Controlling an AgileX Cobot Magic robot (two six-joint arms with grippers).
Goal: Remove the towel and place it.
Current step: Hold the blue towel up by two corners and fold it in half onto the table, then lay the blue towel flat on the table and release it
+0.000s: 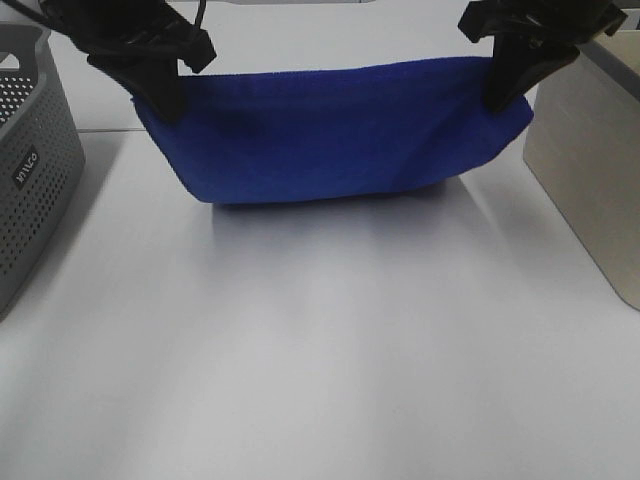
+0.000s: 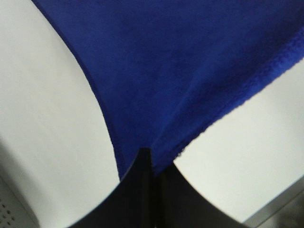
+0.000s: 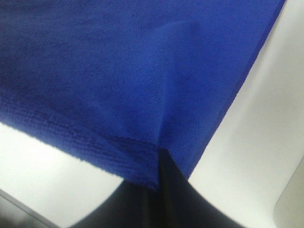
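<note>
The royal-blue towel (image 1: 330,135) hangs stretched between my two grippers at the back of the white table, its lower fold sagging close to the tabletop. My left gripper (image 1: 165,108) is shut on the towel's upper left corner. My right gripper (image 1: 500,98) is shut on its upper right corner. The left wrist view shows the shut fingers (image 2: 150,161) pinching the blue cloth (image 2: 180,66). The right wrist view shows the same, with the hemmed edge of the towel (image 3: 118,76) clamped at the gripper (image 3: 159,159). No white tag shows.
A grey perforated basket (image 1: 30,170) stands at the left edge of the table. A beige box-like container (image 1: 590,170) stands at the right edge. White tabletop (image 1: 320,340) spreads in front of the towel.
</note>
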